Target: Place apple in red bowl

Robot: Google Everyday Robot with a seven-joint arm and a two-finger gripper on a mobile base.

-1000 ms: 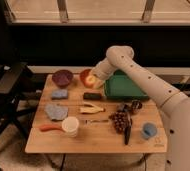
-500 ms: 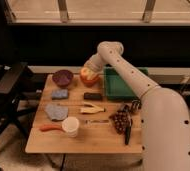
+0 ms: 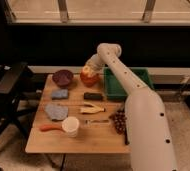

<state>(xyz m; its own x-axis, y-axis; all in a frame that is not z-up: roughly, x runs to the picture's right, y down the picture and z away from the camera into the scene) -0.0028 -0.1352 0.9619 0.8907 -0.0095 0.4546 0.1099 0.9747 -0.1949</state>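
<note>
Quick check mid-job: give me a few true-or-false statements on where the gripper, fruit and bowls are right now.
1. The gripper is over the small glossy red bowl. True.
2. The yellow-orange apple lies on the wooden table. False: it is at the gripper, above the red bowl.
3. The dark purple bowl sits left of the red bowl. True.
4. The green rectangular bin is left of both bowls. False: it is to their right.

Arm stretched forward, gripper (image 3: 89, 68) low at far table edge, probably angled down.
</note>
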